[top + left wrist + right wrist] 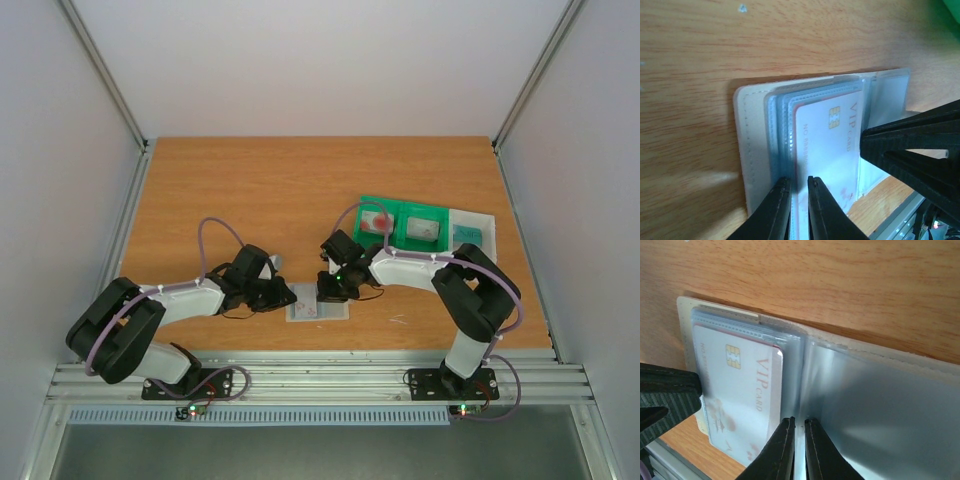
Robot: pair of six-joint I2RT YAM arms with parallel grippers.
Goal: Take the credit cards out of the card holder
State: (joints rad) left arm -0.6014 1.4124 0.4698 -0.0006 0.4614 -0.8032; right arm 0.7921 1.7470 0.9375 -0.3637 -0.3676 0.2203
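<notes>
The card holder [318, 310] lies open on the table between my grippers. In the left wrist view its pale cover [752, 140] holds a stack of translucent pockets with a white VIP card [827, 145] inside. My left gripper [798, 182] [283, 297] is slightly open at the near edge of that pocket stack, at the card's outer edge. My right gripper [800, 421] [328, 290] is shut on the holder's middle fold, beside the white card [737, 385] and the empty right pocket [880, 405].
A green compartment tray [400, 203] at the back right holds a white card with red marks [379, 222] and a greyish card [423, 230]. A clear box [488, 222] next to it holds a teal card [467, 235]. The table's front edge is just in front of the holder.
</notes>
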